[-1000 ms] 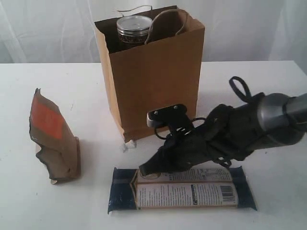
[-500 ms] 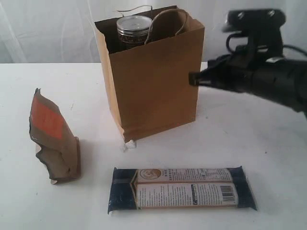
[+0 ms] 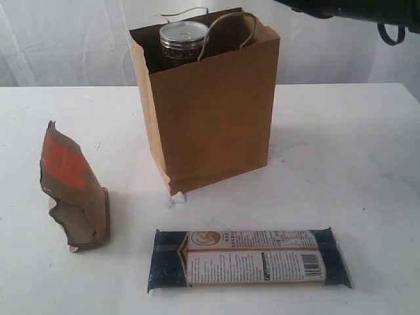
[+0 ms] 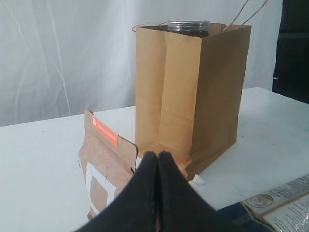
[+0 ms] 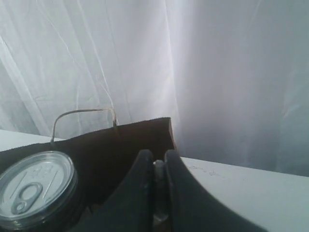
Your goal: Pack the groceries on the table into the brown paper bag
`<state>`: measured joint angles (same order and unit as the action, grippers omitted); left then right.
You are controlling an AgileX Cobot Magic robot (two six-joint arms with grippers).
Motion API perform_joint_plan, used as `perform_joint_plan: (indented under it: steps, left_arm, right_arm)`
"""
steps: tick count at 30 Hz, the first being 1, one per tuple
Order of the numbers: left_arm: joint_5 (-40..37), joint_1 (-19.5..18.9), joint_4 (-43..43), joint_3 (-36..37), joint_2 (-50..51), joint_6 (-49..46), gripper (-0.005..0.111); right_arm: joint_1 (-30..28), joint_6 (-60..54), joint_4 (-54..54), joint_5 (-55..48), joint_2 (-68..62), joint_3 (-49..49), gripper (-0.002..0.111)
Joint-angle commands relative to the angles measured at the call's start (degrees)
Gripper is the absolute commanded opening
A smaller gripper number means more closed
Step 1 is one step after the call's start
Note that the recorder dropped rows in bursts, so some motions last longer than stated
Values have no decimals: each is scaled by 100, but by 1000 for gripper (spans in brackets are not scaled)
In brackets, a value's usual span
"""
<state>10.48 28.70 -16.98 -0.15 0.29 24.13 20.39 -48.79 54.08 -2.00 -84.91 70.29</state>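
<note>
Backdrop: white curtain behind a white worktop (image 3: 341, 144).

Exterior view: brown paper bag (image 3: 216, 125), upright, mid-worktop toward the far edge. A pull-tab can (image 3: 184, 39) sits inside, its top at the rim. Orange-brown pouch (image 3: 72, 190), standing toward the left edge, apart from the bag. Long navy packet (image 3: 246, 259), flat along the near edge. Right arm (image 3: 348, 8), high over the worktop's far right.

Left wrist view: left gripper (image 4: 157, 155), fingers pressed together, empty. The pouch, the bag and a corner of the packet lie beyond it.

Right wrist view: right gripper (image 5: 158, 157), all but closed, a small whitish thing held, above the bag's open mouth near the can.
</note>
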Motion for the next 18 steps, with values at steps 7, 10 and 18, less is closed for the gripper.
perform_joint_plan:
  steps: [7, 10, 18]
  left_arm:
    - [42, -4, -16, 15, -29, -8, 0]
    - [42, -4, -16, 15, -29, -8, 0]
    - [42, -4, -16, 15, -29, -8, 0]
  right_arm:
    - [-100, -44, 4, -1439, -1137, 1528, 0]
    - [-100, 26, 4, -1719, -1414, 1870, 0]
    - [-100, 269, 4, -1858, -1733, 2165, 14]
